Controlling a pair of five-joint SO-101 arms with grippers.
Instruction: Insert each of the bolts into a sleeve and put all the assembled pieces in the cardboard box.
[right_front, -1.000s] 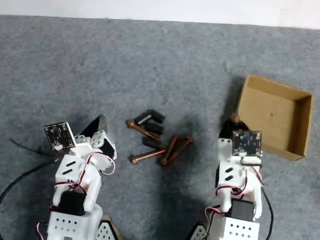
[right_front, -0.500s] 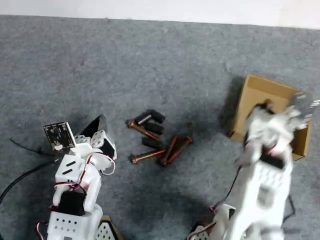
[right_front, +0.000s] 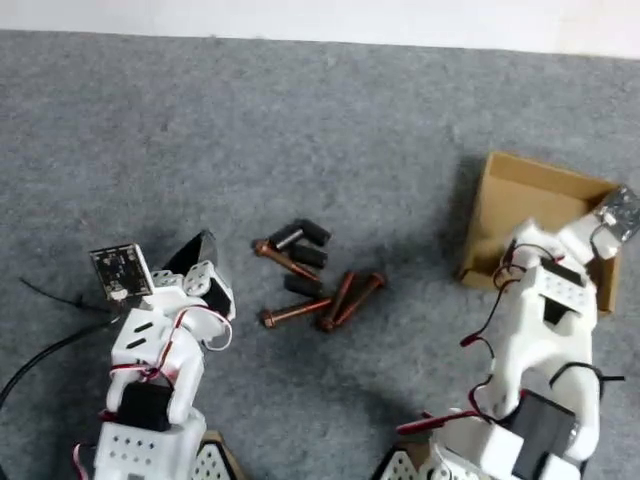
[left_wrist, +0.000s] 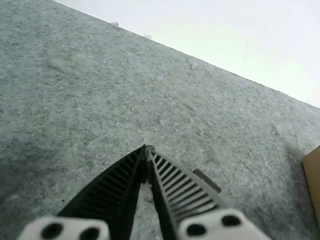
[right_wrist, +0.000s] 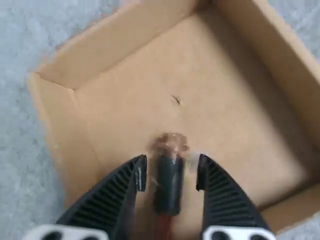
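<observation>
Assembled piece: black sleeve on a copper bolt, round copper head poking past the sleeve. Its long axis runs parallel to the right hand fingers, head pointing away from the wrist at the cardboard box floor. The fingers are apart, one either side of the piece, with gaps. The box is at 3 o'clock of the loose bolts on the surface. Left hand is pressed together.
</observation>
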